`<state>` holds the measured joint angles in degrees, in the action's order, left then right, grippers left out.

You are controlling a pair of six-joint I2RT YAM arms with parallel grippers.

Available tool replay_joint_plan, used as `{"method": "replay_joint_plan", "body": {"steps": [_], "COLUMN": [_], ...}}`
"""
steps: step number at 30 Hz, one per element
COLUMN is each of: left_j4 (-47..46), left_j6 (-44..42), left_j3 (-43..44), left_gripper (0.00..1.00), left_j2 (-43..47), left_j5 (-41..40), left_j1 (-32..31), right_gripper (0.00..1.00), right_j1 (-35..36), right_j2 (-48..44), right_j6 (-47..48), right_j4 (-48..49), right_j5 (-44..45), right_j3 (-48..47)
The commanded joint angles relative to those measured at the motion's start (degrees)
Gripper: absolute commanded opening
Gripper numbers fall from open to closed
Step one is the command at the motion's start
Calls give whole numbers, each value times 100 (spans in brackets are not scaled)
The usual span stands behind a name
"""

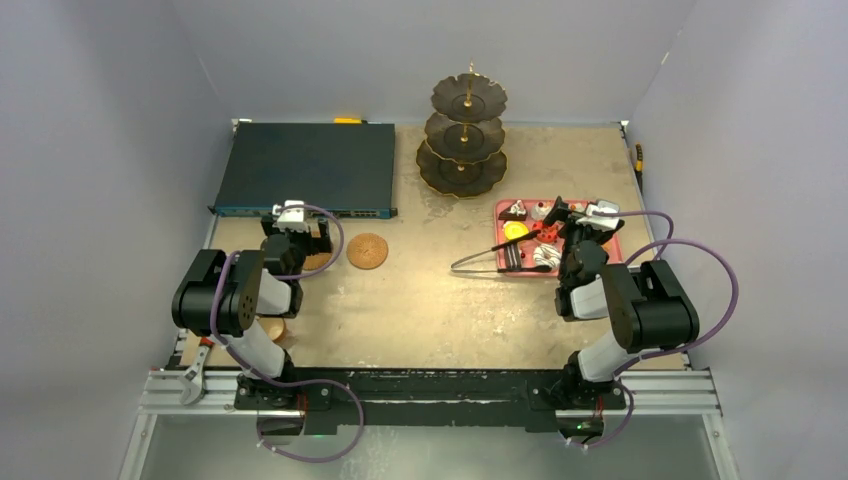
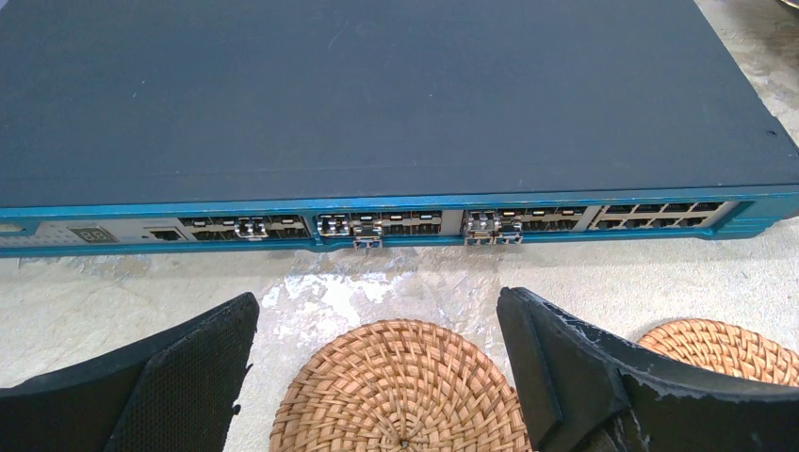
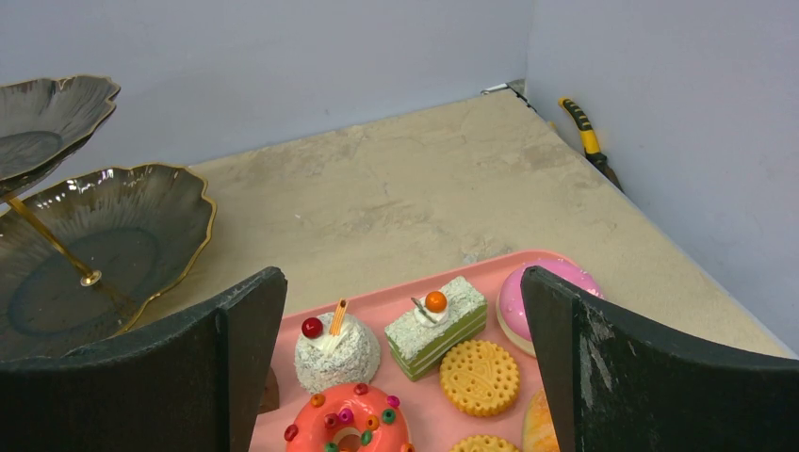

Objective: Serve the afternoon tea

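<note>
left gripper (image 2: pixel 377 309) hovering over woven coaster (image 2: pixel 400 386), jaws apart, probably for pickup; right gripper (image 3: pixel 403 282), jaws apart, hovering over toy cakes (image 3: pixel 438 325) on pink tray (image 3: pixel 391 301); three-tier stand (image 3: pixel 122 235) sitting empty.

You have one three-tier stand (image 1: pixel 462 135) at far centre and two woven coasters (image 2: pixel 400 386) at the left. One pink tray (image 3: pixel 377 303) at the right carries at least seven toy cakes: one doughnut (image 3: pixel 347 424), one white cake (image 3: pixel 336 353), one green slice (image 3: pixel 438 325), one pink dome (image 3: pixel 542 299), two biscuits (image 3: pixel 480 377) and one orange piece (image 3: pixel 537 424) cut off at the frame edge. You also have one pair of tongs (image 1: pixel 480 262), one blue switch (image 1: pixel 305 167) and one wrench (image 1: pixel 195 375).
</note>
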<state>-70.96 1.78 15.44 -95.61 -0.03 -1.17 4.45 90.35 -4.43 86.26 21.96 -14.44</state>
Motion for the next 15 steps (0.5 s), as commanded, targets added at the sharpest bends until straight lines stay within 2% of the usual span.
{"method": "replay_joint_plan", "body": {"steps": [1,8,10,11,12,13,15], "left_j4": [-155,-114,835,1952,2868,3657,4954], "left_j6": [-73,-41,86,123,-3,-129,-398], "left_j3": [29,49,445,793,1417,1897,2674], "left_gripper": [99,99,99,99,99,99,99], "left_j2": [53,145,516,698,853,925,933], "left_j5": [19,77,101,100,111,162,230], "left_j1": [-2,32,105,108,108,108,108], "right_gripper": [98,98,98,98,98,98,98], "right_j1": [3,8,65,138,215,223,200], "right_j2": [-34,-215,-325,-465,-692,-982,-1464], "right_j6": [109,74,232,269,181,-47,-1358], "right_j4": [275,107,343,297,-187,-1147,-3566], "right_j5": [124,175,52,174,553,811,1235], "right_j3": [-11,-18,129,179,35,-238,-994]}}
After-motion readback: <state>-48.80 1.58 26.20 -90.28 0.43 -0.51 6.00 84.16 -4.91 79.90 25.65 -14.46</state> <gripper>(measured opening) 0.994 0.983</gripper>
